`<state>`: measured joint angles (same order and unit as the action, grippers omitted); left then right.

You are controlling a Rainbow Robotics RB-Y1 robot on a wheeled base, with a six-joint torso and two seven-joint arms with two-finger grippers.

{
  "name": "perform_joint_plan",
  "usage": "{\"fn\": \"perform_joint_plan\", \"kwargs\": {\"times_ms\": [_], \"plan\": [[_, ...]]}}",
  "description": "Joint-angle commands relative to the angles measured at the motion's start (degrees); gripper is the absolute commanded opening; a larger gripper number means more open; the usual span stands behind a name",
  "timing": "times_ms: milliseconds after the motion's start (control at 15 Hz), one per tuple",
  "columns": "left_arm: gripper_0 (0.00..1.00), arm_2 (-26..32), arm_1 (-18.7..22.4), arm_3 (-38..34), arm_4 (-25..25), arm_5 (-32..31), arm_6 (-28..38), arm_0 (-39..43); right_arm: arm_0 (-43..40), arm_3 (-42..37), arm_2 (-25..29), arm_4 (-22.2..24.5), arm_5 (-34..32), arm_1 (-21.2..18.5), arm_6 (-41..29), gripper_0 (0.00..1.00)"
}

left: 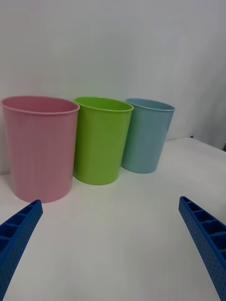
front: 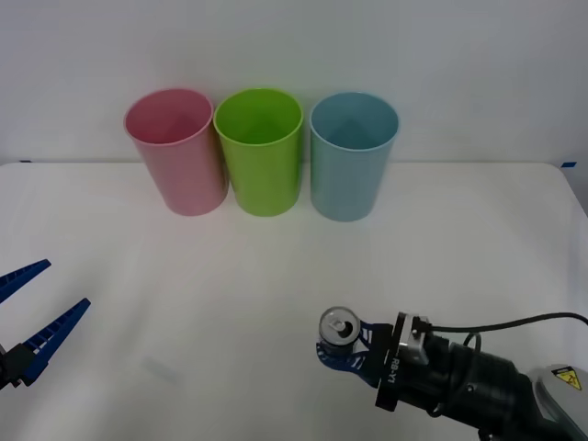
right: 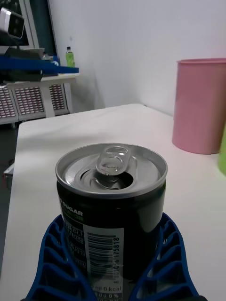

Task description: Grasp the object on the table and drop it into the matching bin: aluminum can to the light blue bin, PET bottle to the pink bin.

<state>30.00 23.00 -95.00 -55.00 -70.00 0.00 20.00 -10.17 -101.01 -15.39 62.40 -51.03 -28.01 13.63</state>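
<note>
The aluminum can (front: 338,328) is seen in the lower middle of the front view, a bit to the right, held upright, with the white tabletop (front: 276,276) around it. It is gripped by the right hand (front: 342,353), whose blue ribbed fingers (right: 56,263) are pressed on both sides of the can low down, near its bottom. It cannot be told whether the can is lifted off the tabletop yet. The left hand (front: 32,322) is kept at the lower left of the front view with its fingers spread wide, and nothing is held in it.

Three cups are lined up at the top of the front view. The pink bin (front: 176,152) is placed on the left, a lime green cup (front: 260,152) in the middle, and the light blue bin (front: 353,156) on the right. The green cup is set just beside each of the other two. All three look empty, though the very bottoms are not fully seen.

Things could go wrong from here. The can is grabbed low, so it could be tipped or slipped out when it is carried. The cups stand close together, so the green cup could be bumped, or the can could be dropped into the wrong cup. The light blue bin could also be knocked over if its rim is hit.
</note>
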Motion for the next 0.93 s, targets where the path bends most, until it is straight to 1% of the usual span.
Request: {"fn": "perform_joint_plan", "kwargs": {"times_ms": [67, 267, 400, 533, 733, 933], "plan": [[1.0, 0.0, 0.0, 0.0, 0.0, 0.0, 0.0, 0.0, -1.26, -4.37, 4.23, -0.26, 0.32, 0.68, -5.9, 0.0], [1.0, 0.0, 0.0, 0.0, 0.0, 0.0, 0.0, 0.0, -1.44, -7.63, 8.36, -0.7, 1.19, 1.82, -9.86, 0.0], [1.0, 0.0, 0.0, 0.0, 0.0, 0.0, 0.0, 0.0, -1.35, -10.18, 9.94, -0.88, 4.01, 2.17, -12.58, 0.0], [1.0, 0.0, 0.0, 0.0, 0.0, 0.0, 0.0, 0.0, -0.91, -13.43, 10.99, -0.97, 8.58, 2.17, -15.57, 0.0], [1.0, 0.0, 0.0, 0.0, 0.0, 0.0, 0.0, 0.0, 2.17, -14.22, 13.1, -1.14, 14.47, 2.35, -16.36, 0.0], [1.0, 0.0, 0.0, 0.0, 0.0, 0.0, 0.0, 0.0, 5.24, -13.95, 15.12, -1.05, 17.19, 1.74, -16.97, 0.0]]}}
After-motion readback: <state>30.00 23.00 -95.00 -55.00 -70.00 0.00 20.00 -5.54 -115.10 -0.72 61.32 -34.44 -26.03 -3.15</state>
